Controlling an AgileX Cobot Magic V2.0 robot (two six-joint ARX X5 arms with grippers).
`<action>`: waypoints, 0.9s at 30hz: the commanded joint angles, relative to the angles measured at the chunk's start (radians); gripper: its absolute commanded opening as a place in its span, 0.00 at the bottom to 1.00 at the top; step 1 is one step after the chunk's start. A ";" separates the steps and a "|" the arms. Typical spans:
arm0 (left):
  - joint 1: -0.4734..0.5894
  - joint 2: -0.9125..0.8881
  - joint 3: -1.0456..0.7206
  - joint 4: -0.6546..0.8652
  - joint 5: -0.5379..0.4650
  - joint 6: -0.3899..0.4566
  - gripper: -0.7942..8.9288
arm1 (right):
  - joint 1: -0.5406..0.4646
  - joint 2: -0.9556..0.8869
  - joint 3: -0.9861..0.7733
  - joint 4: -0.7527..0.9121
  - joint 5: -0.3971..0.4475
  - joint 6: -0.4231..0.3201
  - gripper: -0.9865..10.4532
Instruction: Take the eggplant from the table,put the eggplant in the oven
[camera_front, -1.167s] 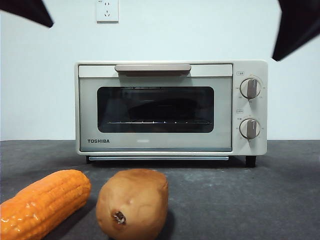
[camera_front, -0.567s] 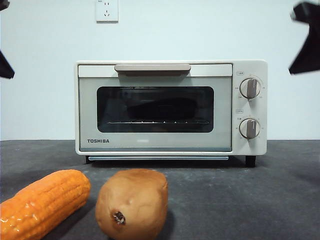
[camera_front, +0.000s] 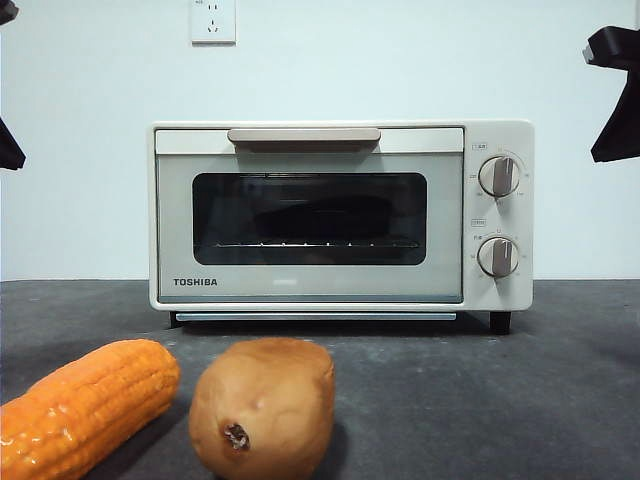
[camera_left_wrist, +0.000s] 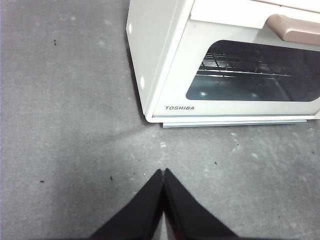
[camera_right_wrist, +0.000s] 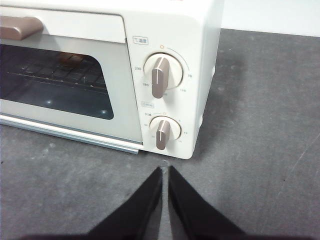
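The cream-white oven stands at the back of the dark grey table with its glass door shut. Behind the glass a dim, dark, long shape lies on the wire rack; I cannot tell whether it is the eggplant. No eggplant shows on the table. My left gripper hovers shut and empty over bare table off the oven's left front corner. Before the oven's knobs my right gripper hangs shut, holding nothing. In the front view both arms show only as black tips at the side edges.
An orange corn cob and a tan potato lie at the table's front, left of centre. A white wall with a socket rises behind the oven.
The black arm tips have drawn back from the top corners to the side edges of the front view. Oven, corn and potato have stayed put.
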 joint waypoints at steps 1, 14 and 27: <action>-0.011 -0.004 0.007 0.011 -0.003 -0.008 0.09 | 0.004 0.004 0.006 0.011 0.003 0.012 0.09; 0.073 -0.528 -0.030 0.005 -0.016 0.232 0.09 | 0.004 0.004 0.006 0.014 0.003 0.012 0.09; 0.242 -0.678 -0.306 0.013 -0.015 0.336 0.09 | 0.004 0.004 0.006 0.014 0.003 0.012 0.09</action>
